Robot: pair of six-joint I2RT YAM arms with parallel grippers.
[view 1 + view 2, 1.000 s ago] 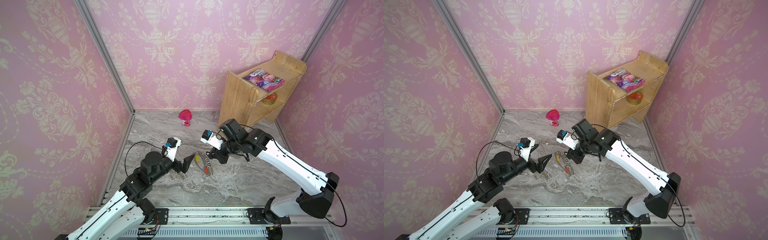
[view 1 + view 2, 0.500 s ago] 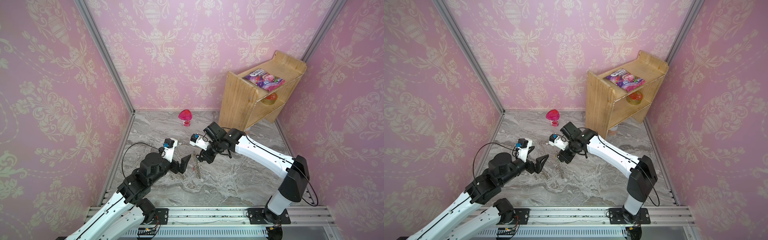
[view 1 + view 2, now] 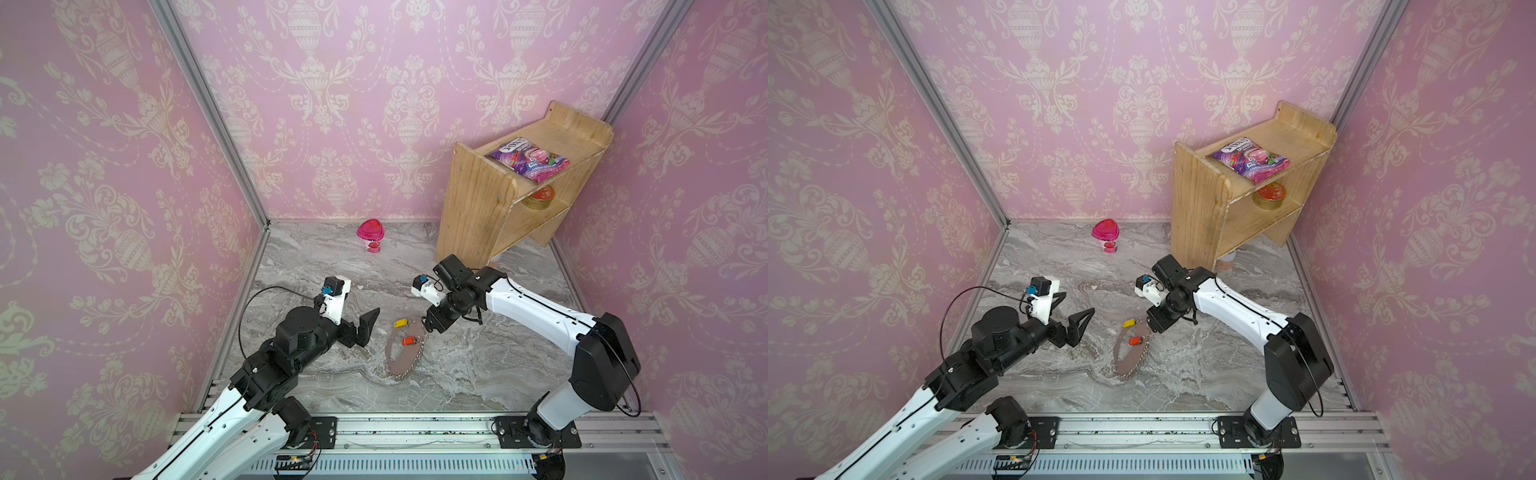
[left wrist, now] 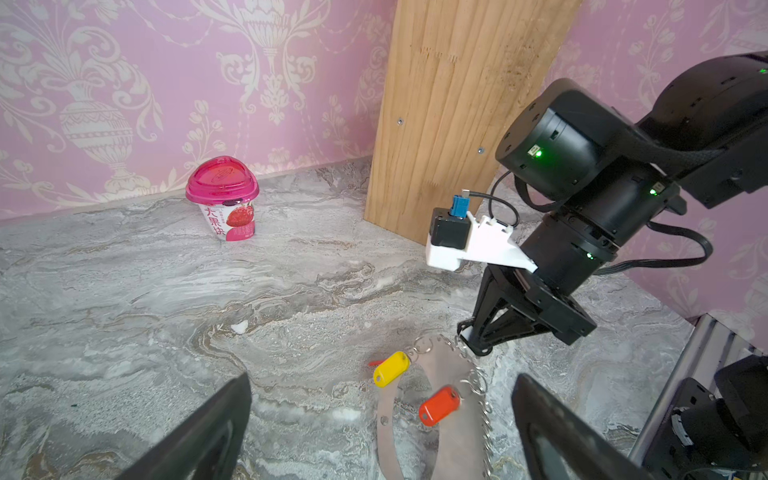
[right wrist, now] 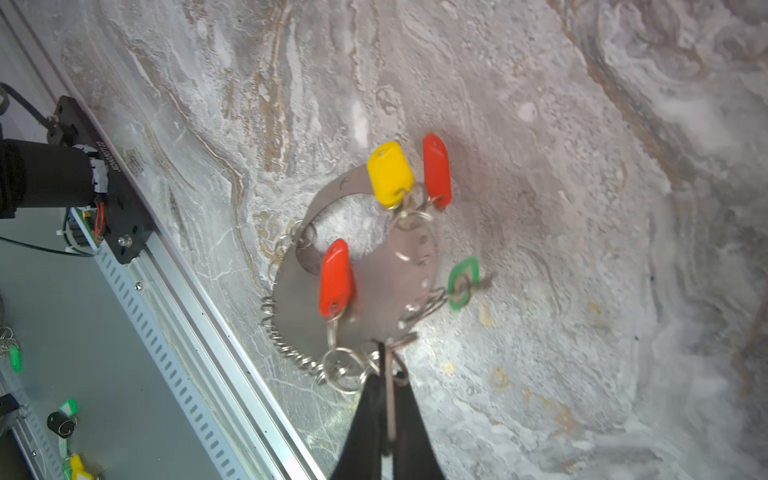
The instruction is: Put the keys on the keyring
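Right wrist view: right gripper [image 5: 390, 376] pinched on thin metal strip [image 5: 389, 415] at ringed edge of keyring [image 5: 382, 291]. Left gripper [image 3: 1079, 302] spread wide, near keyring, apart.

Matt metal keyring [image 5: 390, 299], glossy plastic tags [image 5: 390, 172]

I see a pink-lidded cup [image 3: 371, 235] near the desk's [image 3: 478, 374] back edge. Wooden shelf [image 3: 478, 199] in back right corner: purple pouch [image 3: 528, 160] on top, tin [image 3: 539, 197] below.
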